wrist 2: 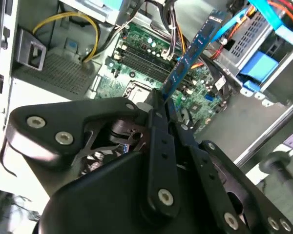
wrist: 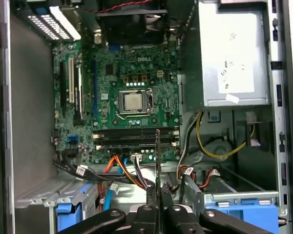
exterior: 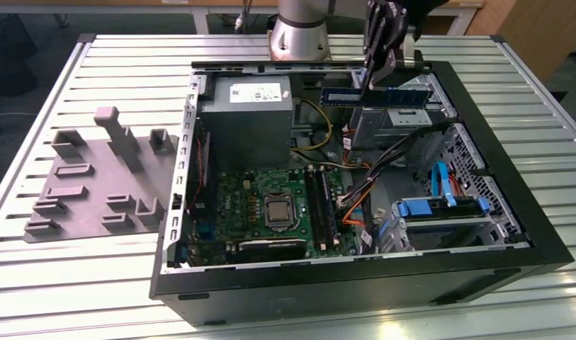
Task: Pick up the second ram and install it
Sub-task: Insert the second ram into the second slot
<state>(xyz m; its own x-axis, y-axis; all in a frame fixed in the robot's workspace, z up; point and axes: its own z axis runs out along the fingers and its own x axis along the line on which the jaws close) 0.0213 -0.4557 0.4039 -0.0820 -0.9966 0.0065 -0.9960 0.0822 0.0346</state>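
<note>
Gripper: we see the gripper [exterior: 390,76] clenched on the memory stick, pinching it near mid-length.
Stick: the blue memory stick [exterior: 375,97] hangs level above the inside of the case [exterior: 363,287], touching nothing else.
Slots: the black slots [wrist: 135,137] sit deep inside the case, beside loose cables [wrist: 118,168].
Doing it well: we judge the stick must stay level, run parallel to the slots, and keep clear of the cables.

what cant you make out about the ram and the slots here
Held end of the second ram: second wrist view, covered by the gripper.
Its chip face: first wrist view, seen edge-on.
Whether the memory slots hold a stick: first wrist view, too small to tell.
</note>
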